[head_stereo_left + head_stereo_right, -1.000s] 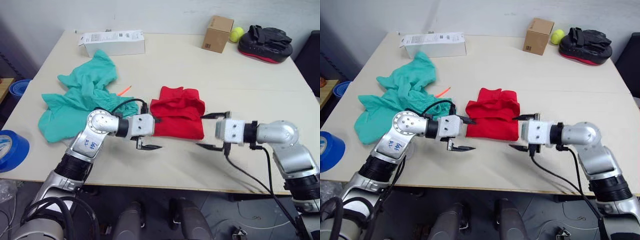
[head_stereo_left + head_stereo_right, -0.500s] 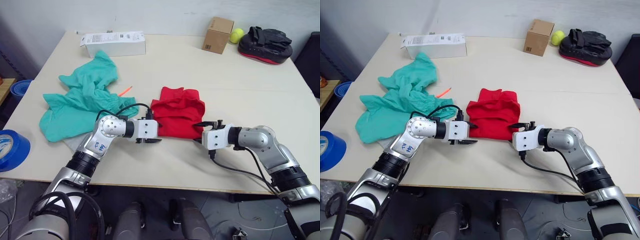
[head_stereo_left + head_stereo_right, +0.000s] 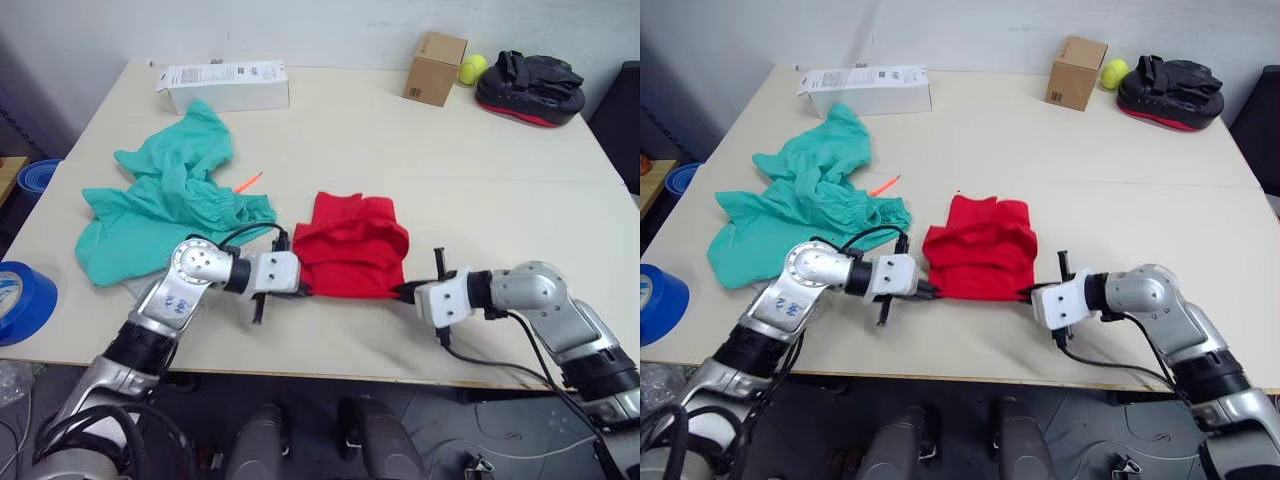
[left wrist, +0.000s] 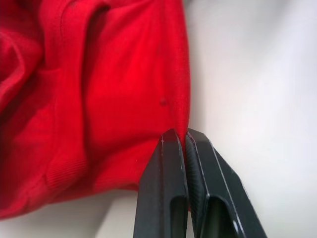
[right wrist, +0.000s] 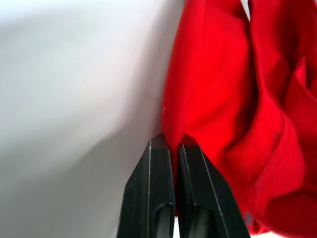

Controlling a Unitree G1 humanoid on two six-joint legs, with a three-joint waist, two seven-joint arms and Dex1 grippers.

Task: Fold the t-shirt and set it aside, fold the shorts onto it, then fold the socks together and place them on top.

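1. Far out past the left claw [image 3: 296, 287]: teal shorts [image 3: 165, 195] lying crumpled on the bench [image 3: 350, 140], untouched, well apart from the claw.
2. Left claw clamped on the near left corner of the red t-shirt [image 3: 352, 247]; half a second ago hanging just off that hem, a second ago spread wide.
3. Between the two claws: t-shirt folded into a compact block, flat on the bench, collar side away.
4. Right claw [image 3: 408, 291] pinched shut on the near right corner of the same cloth; likewise wide a second ago, now closed in.
5. Meaning for the task: both near corners gripped, so probably ready for another fold or for moving the shirt aside; shorts and socks steps not yet begun.
6. Writing: print on the white box [image 3: 222, 85] far beyond the left claw, too small to read; blue scrawl on the left arm, unreadable.
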